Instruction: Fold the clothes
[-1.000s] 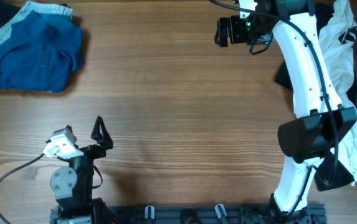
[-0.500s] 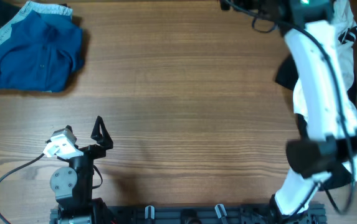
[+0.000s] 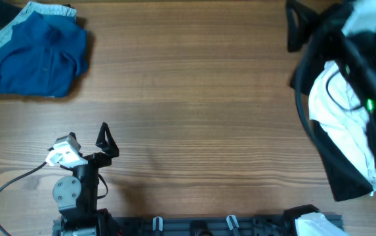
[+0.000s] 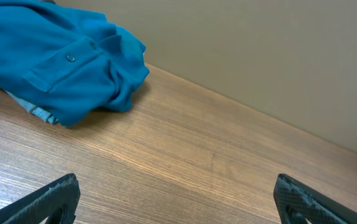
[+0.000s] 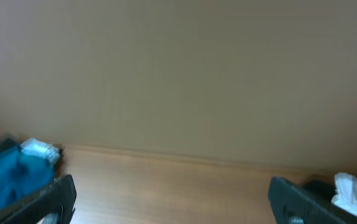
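The deep-blue top [image 3: 40, 56] lies crumpled at the table's far left corner, over pale-blue denim [image 3: 0, 42]. It also shows in the left wrist view [image 4: 53, 56] and at the left edge of the right wrist view [image 5: 7, 177]. My left gripper [image 3: 105, 139] is open and empty, low at the front left, far from the top. My right gripper [image 3: 298, 26] is open and empty, raised high at the far right and blurred. A black garment [image 3: 298, 80] and a white garment [image 5: 352, 186] lie at the right, largely hidden by the right arm.
The wooden table [image 3: 194, 98] spreads between the two piles. A beige wall [image 5: 178, 74] rises behind the table's far edge. The left arm's base and cable [image 3: 17, 180] sit at the front left.
The right arm has swung up and to the right, close to the overhead camera, and now covers the right pile. The left arm and the blue top have not moved.
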Robot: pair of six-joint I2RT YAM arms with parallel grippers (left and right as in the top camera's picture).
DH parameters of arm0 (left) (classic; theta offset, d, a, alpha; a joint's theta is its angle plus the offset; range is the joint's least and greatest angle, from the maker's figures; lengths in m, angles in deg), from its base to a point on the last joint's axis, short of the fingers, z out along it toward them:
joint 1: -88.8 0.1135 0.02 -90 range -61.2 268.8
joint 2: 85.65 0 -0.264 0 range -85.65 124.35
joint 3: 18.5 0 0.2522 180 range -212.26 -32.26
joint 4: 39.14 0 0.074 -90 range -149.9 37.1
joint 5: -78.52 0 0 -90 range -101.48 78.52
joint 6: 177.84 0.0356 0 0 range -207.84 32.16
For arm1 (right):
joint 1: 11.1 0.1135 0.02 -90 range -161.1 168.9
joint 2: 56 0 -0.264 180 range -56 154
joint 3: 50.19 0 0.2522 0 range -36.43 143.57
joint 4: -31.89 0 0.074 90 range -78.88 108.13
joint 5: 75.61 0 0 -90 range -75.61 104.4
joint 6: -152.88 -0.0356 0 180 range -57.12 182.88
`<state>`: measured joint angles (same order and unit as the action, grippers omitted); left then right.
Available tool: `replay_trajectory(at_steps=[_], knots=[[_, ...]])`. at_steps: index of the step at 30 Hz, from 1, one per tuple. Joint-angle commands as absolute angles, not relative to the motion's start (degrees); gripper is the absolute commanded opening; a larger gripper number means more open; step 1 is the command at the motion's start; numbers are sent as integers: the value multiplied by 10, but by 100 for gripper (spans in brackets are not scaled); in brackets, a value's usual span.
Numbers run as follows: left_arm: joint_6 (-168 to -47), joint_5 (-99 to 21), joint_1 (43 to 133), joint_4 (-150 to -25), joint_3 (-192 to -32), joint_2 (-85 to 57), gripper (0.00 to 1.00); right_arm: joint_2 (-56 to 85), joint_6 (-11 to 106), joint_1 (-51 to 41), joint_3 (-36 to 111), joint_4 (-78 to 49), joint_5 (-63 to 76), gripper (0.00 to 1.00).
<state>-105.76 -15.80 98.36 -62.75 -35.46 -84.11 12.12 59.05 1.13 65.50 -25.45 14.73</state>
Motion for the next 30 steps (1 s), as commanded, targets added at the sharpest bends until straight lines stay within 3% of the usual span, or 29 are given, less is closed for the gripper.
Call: replay_trajectory(at_steps=[1, 10, 19, 30], knots=[[-1061, -153, 988, -626, -350, -847, 100, 12, 582, 13, 522, -200, 166, 100], [-1061, -152, 988, -626, -350, -847, 100, -245, 558, 12, 204, -75, 165, 100], [-1061, -153, 988, -626, -350, -847, 100, -415, 492, 12, -78, 36, 161, 100], [-1061, -153, 988, -626, -350, -847, 100, -501, 384, 12, -282, 105, 162, 100]])
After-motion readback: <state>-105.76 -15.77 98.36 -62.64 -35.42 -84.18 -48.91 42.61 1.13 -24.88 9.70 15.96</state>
